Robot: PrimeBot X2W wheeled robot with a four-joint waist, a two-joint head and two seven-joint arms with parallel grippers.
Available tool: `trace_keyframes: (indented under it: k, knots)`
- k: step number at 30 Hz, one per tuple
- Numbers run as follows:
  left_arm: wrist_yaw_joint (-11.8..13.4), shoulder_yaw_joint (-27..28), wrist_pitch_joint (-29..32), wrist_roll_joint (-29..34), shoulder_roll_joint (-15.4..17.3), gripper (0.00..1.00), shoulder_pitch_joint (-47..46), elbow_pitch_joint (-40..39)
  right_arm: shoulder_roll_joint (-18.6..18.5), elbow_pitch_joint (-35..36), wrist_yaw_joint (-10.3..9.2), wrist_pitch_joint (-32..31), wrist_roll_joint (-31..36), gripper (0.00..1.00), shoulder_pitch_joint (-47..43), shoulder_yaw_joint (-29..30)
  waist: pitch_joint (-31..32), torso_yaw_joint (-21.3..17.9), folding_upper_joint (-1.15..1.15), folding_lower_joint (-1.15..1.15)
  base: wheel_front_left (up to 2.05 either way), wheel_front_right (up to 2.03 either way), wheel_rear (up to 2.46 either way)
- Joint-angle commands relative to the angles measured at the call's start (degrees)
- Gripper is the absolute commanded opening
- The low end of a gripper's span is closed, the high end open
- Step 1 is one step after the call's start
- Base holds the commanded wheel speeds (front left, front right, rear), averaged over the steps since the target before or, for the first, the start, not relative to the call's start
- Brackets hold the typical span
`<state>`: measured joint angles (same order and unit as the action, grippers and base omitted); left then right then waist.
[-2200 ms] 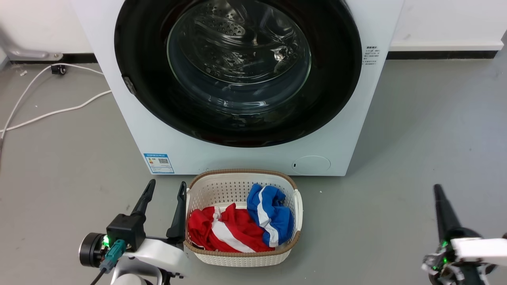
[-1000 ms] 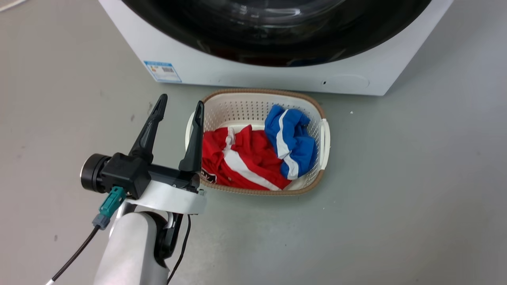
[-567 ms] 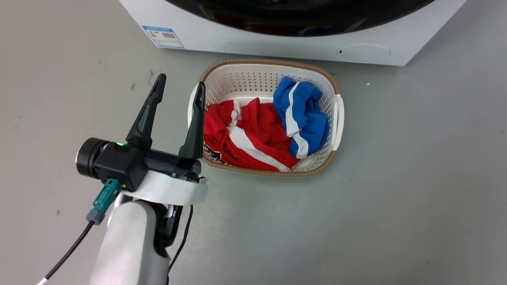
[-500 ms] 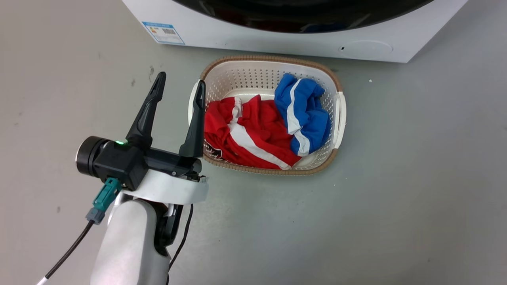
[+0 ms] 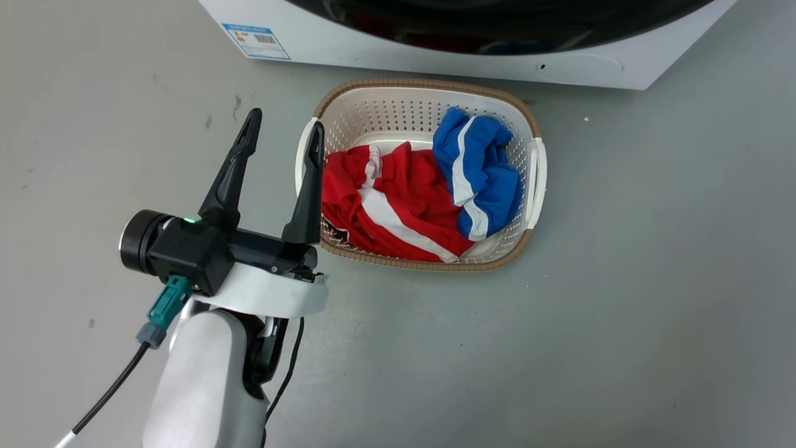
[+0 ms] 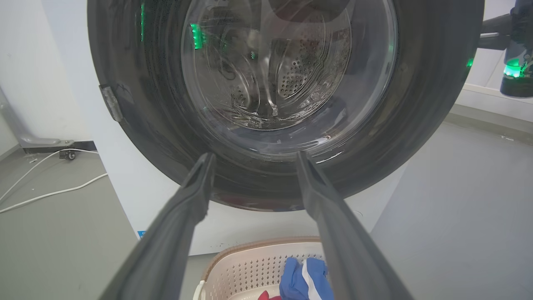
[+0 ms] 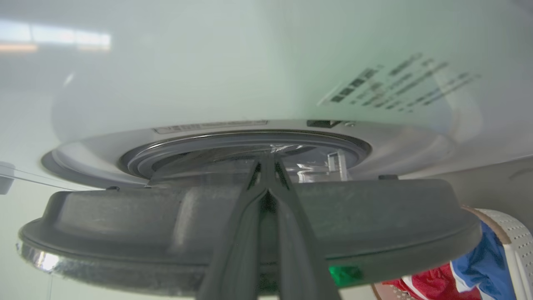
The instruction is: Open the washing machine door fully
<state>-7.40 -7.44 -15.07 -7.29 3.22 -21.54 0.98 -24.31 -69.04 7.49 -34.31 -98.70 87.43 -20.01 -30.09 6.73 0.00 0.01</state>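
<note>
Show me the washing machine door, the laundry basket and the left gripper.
washing machine door [image 6: 275, 75]: left wrist view, on its glass centre.
laundry basket [image 5: 385, 115]: head view, on its far perforated wall.
left gripper [image 5: 286, 121]: head view, midway between its fingertips.

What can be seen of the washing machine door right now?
The washing machine door is a large round disc: a broad glossy black ring around a clear bulging glass centre, with the perforated steel drum showing through. A small grey fitting sits on its edge. Seen edge-on from the right wrist, it is thick and dark with a chrome rim, standing slightly off the white washing machine. The right gripper, fingers pressed together, lies across that edge, tips reaching into the gap.
</note>
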Motion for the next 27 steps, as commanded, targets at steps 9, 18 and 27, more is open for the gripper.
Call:
trace_keyframes:
  k: [9, 18, 27]
  knots:
    - [-0.12, 1.28, -0.14, 0.54, 0.22, 1.0, 1.68, 1.5, 1.45, 2.99, 0.0, -8.5, -0.4, 0.0, -7.83, -1.94, 4.78, -1.77, 0.0, -0.01, 0.0, 0.0, 0.0]
    - [-0.06, 1.29, -0.14, 0.26, 0.55, 1.0, 4.88, 3.76, 2.96, 9.31, 0.01, -15.06, -1.19, 0.0, -17.9, -3.5, 11.71, -2.58, 0.0, -0.01, 0.0, 0.0, 0.0]
    - [-0.07, 0.64, -0.14, -0.09, 1.24, 1.0, 8.68, 6.77, 5.71, 18.15, 0.01, -18.52, -2.41, 0.0, -29.87, -5.49, 18.6, -3.02, 0.0, -0.01, 0.0, 0.0, 0.0]
